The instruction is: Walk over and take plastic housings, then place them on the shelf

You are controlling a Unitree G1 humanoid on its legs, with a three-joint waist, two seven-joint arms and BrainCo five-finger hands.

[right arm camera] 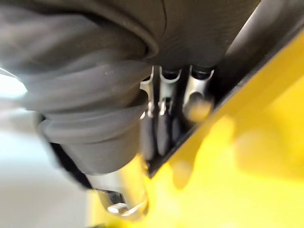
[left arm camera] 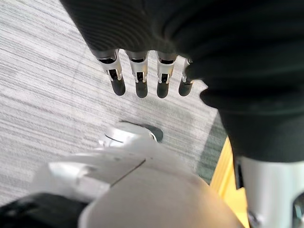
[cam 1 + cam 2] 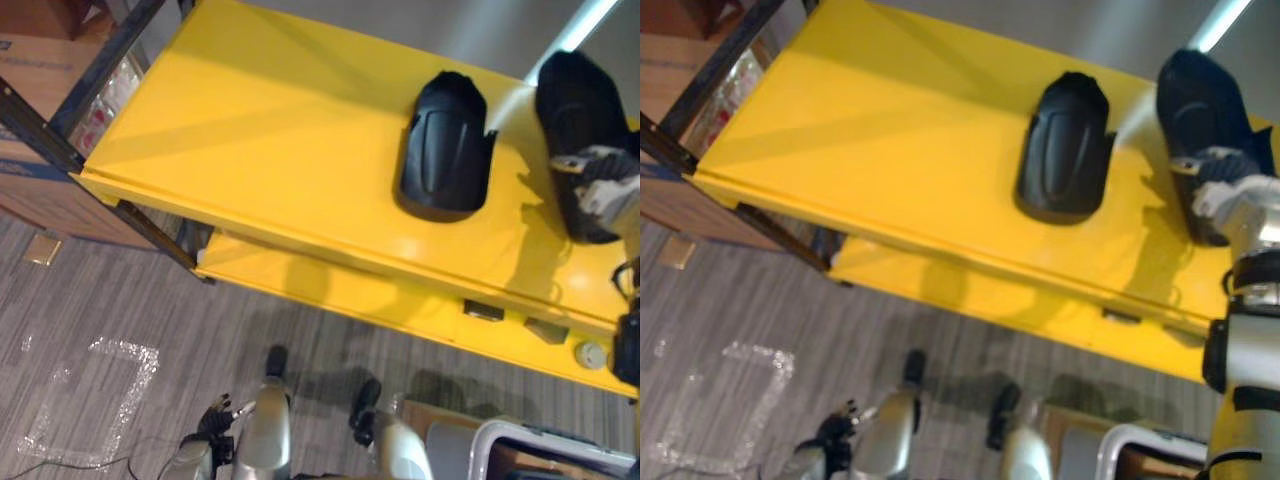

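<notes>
Left wrist view: the left hand [image 2: 137, 71] hangs low over the grey carpet floor [image 2: 42, 80], fingers straight and relaxed, pointing down, with nothing in its hold. In the head views this hand sits at about 7 o'clock, close to the robot and well apart from the shelf. A rectangle of clear tape [image 3: 95, 395] marks the floor at 8 o'clock.

Beyond it, the yellow shelf [image 3: 260, 130] runs slantwise across the scene, with a lower yellow level [image 3: 330, 285] jutting out beneath the top one. Two black plastic housings lie on the top level, apart from each other. The middle housing [image 3: 445, 145] is at 1 o'clock, with no hand on it. The right housing [image 3: 580, 95] is at 2 o'clock, by the shelf's right end.

The right arm reaches up and forward from 4 o'clock, and the right hand [image 3: 603, 188] lies on the near end of the right housing. The right wrist view has it pressed close to the dark plastic just above the yellow surface, but whether it grips cannot be told. A cardboard box [image 3: 40, 90] stands behind the shelf frame at 10 o'clock.
</notes>
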